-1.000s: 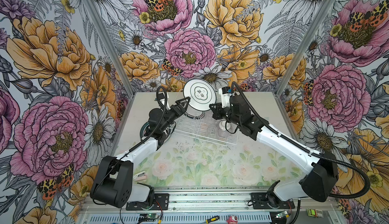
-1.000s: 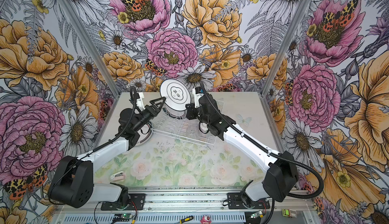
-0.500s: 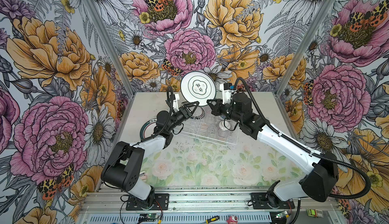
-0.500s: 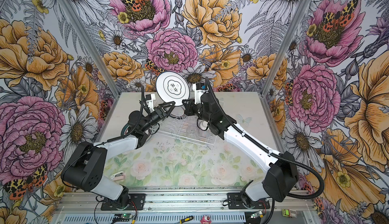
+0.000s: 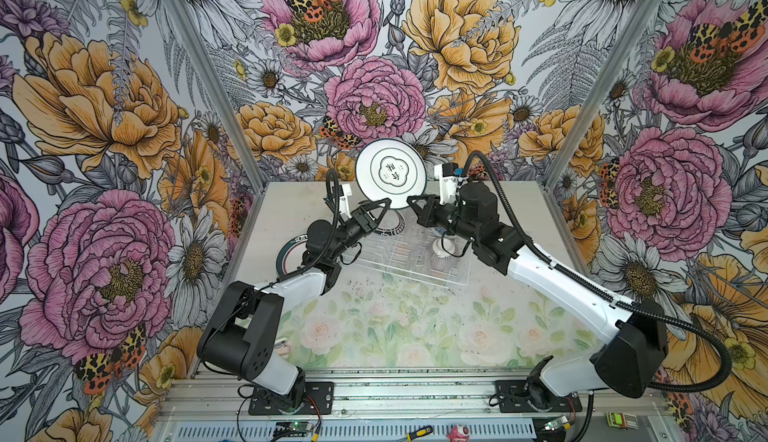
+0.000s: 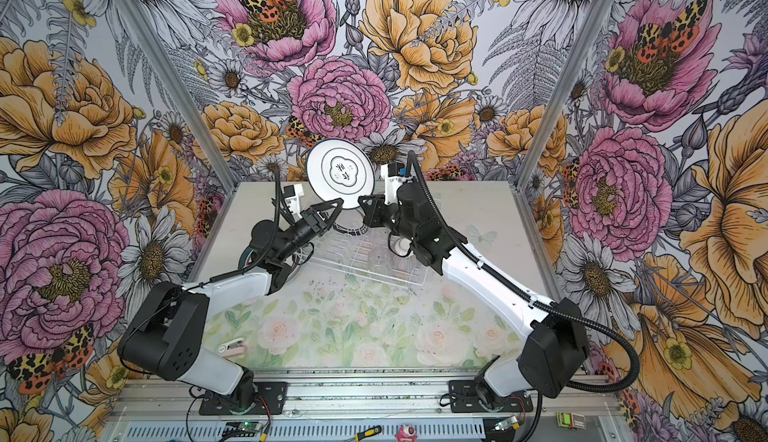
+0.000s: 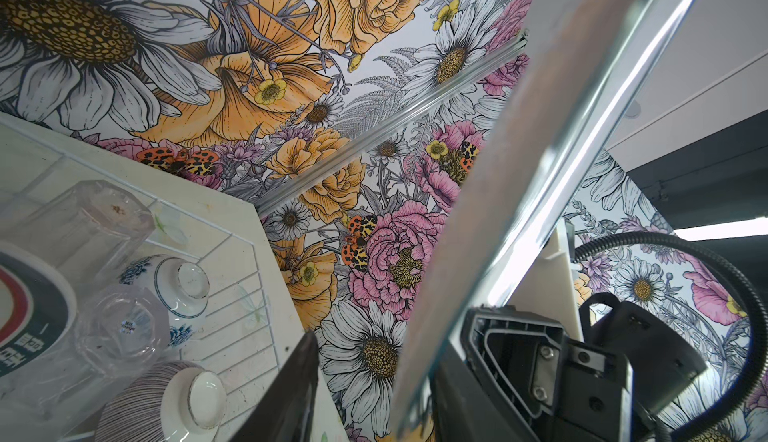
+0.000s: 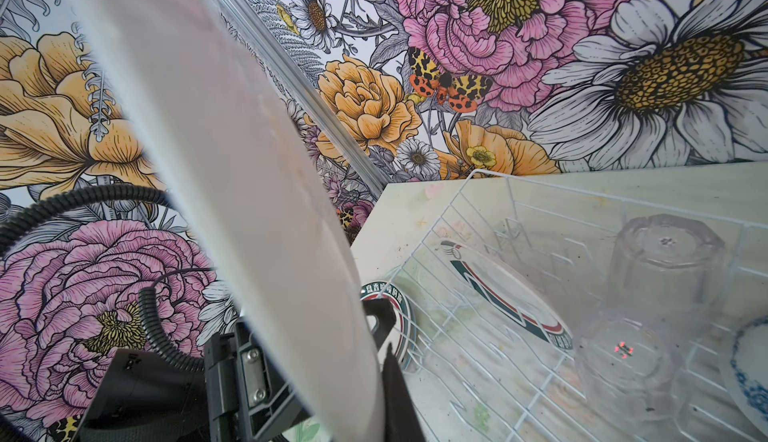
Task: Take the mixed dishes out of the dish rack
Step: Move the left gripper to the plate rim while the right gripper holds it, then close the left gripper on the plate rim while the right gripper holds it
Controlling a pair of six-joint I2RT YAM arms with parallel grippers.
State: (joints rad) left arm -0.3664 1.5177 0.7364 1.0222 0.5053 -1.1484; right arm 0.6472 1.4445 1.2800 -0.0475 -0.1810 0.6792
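Top views first: in both top views a round white plate with dark rim and dark centre emblem (image 5: 390, 174) hangs upright in the air over the far left end of the white thin-wire dish rack (image 5: 415, 274), face to camera, clear of the slots. Right gripper (image 5: 412, 202) pinches its lower rim on the right; right wrist view has one finger (image 8: 397, 394) tight against the plate. Left gripper (image 5: 384, 205) sits at the lower rim on the left, jaws spread either side of the edge. Left wrist view shows wallpaper between the seen finger (image 7: 299, 386) and the plate, so not clamped, I judge. Looks like a handover: upright hold suits a rim grip, and a second dark-rimmed plate (image 5: 286, 255) lying flat on the floral table (image 5: 395, 328) left of the rack suggests that is the drop side. Inside the rack: a third dark-rimmed plate (image 8: 498, 294) tilted in the slots, upturned clear glass tumblers (image 8: 669, 261), small white bowl with blue pattern (image 7: 174, 282), small grey-striped bowl (image 7: 166, 402), so plenty left to unload. Hidden: left gripper's other finger is behind the held plate. Held plate is just a blurred band in both wrist views. Flat plate is mostly under the left arm. Glass count unsure against the wires. Ribbed glass bowl not made out for certain.
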